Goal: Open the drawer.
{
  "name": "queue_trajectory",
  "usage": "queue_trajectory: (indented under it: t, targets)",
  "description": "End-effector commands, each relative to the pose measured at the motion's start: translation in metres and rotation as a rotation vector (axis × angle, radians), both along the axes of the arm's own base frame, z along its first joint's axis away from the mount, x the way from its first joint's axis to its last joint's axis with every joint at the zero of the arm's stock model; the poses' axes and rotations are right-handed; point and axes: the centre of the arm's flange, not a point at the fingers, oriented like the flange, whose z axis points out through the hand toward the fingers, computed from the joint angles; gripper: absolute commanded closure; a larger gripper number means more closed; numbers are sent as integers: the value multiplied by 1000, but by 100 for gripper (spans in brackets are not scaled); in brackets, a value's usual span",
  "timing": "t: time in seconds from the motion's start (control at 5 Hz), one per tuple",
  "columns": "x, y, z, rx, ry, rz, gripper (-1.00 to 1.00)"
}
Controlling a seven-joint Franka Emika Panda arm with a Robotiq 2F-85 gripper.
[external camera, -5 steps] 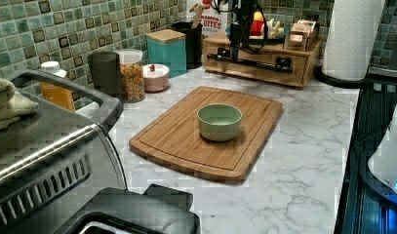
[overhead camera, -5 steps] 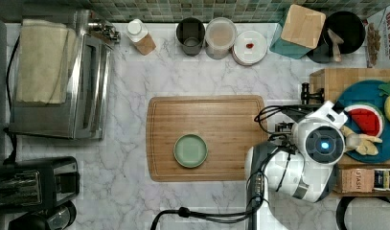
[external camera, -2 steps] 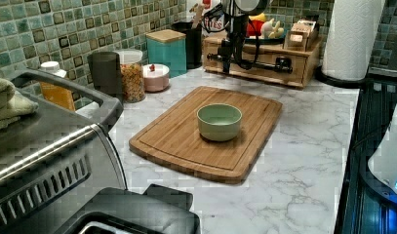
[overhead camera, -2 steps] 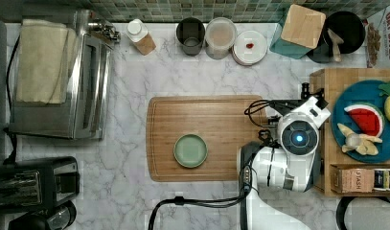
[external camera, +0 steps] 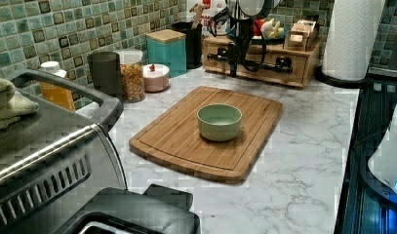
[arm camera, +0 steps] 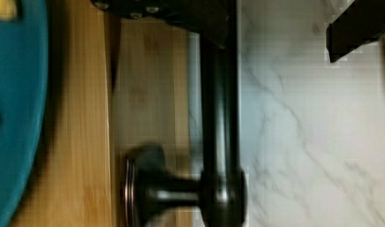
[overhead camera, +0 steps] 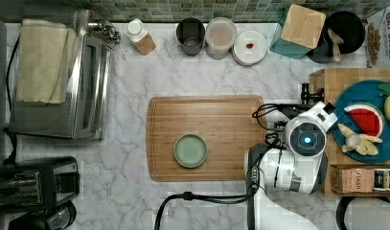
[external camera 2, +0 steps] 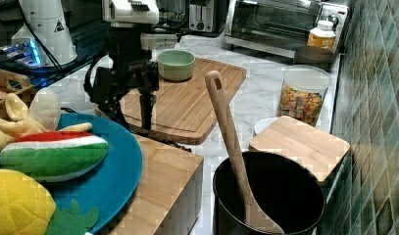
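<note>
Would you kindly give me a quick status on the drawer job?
Gripper at the black bar handle, fingers still above it. Drawer still shut in the wooden box. Cutting board with green bowl lies ahead on the counter.

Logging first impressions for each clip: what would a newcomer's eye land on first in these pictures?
Probably the white robot arm at the top view's right, its gripper down at the long black bar handle of the drawer in the wooden box. Next, the pale green bowl alone on the bamboo cutting board mid-counter, and the blue plate of toy fruit on top of the box.
</note>
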Motion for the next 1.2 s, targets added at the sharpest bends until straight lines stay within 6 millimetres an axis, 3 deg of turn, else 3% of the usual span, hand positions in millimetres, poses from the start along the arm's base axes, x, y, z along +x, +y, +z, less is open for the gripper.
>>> queue_trajectory:
  t: [0.2,0.4,0.8,1.2]
  targets:
    - [1,-7,-3,45,0,-64,-100]
    - [5,-1,-10,70,-20,-64,-100]
    - [14,-7,-5,63,33,-55,-100]
    - [25,8,-34,174,20,-23,-100]
